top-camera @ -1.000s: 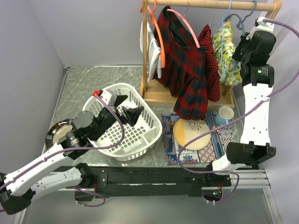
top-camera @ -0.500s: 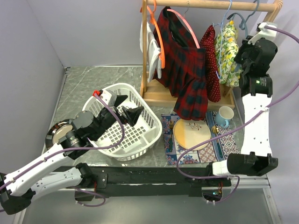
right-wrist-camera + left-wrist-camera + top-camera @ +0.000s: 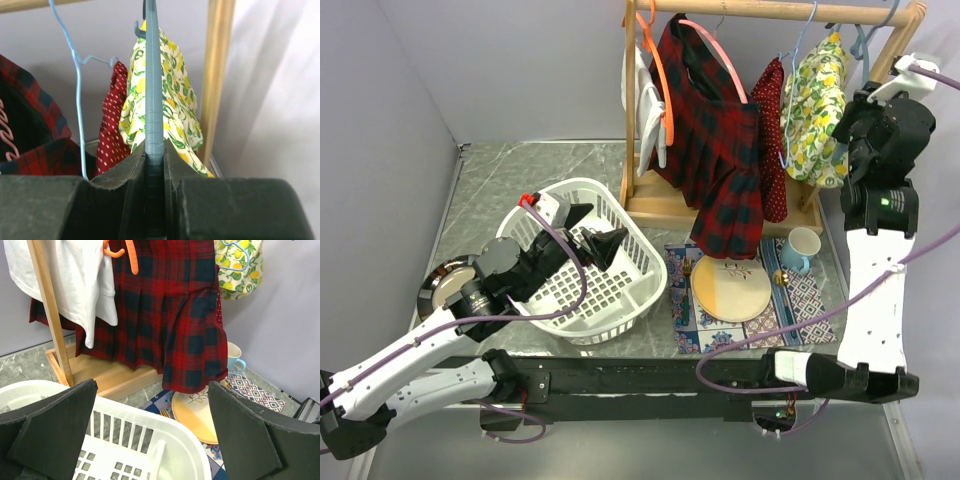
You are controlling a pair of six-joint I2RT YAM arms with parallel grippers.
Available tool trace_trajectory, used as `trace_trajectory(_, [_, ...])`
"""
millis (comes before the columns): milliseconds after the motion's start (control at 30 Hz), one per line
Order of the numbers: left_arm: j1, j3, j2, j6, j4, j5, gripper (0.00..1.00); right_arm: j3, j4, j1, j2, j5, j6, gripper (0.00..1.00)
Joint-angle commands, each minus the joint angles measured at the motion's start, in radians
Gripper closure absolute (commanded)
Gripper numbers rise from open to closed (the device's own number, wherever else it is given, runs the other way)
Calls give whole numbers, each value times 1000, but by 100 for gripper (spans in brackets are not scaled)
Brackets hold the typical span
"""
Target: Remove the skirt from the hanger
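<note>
The red and navy tartan skirt [image 3: 725, 160] hangs on the pink hanger [image 3: 716, 57] from the wooden rail. It fills the top of the left wrist view [image 3: 165, 315] and shows at the left edge of the right wrist view [image 3: 30, 130]. My right gripper [image 3: 857, 112] is far right of the skirt. It is shut [image 3: 154, 165] on a grey-blue hanger [image 3: 152, 75] that carries a yellow lemon-print garment [image 3: 815, 95]. My left gripper [image 3: 595, 232] is open and empty over the white basket [image 3: 150, 440].
The rail [image 3: 770, 10] also holds an orange hanger with a white garment [image 3: 645, 100], a red white-dotted garment [image 3: 772, 145] and a light blue wire hanger [image 3: 75, 60]. A plate [image 3: 731, 287] and a mug [image 3: 802, 245] sit on a patterned mat. The white basket [image 3: 620, 300] stands left of them.
My right arm has risen and swung right, lifting the lemon-print garment and its grey-blue hanger higher along the rail. The left arm and the skirt have not moved.
</note>
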Motion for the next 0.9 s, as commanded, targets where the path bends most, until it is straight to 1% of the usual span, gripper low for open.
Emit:
trace_trajectory(0, [-4, 14, -18, 15, 4, 4, 1, 72, 53, -3, -60, 92, 69, 100])
trace_trajectory(167, [-2, 9, -21, 21, 5, -10, 1, -20, -27, 0, -165, 130, 159, 100])
trace_trajectory(300, [-4, 8, -24, 25, 5, -22, 1, -31, -115, 2, -214, 164, 188, 100])
trace_trajectory(433, [-4, 8, -29, 30, 7, -26, 1, -63, -92, 0, -283, 155, 185, 100])
trace_trajectory(533, [-2, 6, -29, 33, 7, -31, 1, -31, -109, 0, -283, 158, 171, 100])
trace_trajectory(733, [-4, 5, -33, 36, 7, -31, 1, 83, -172, 0, -297, 123, 194, 100])
trace_trajectory(867, [-2, 6, -41, 38, 5, -34, 1, 156, -187, -1, -310, 66, 205, 100])
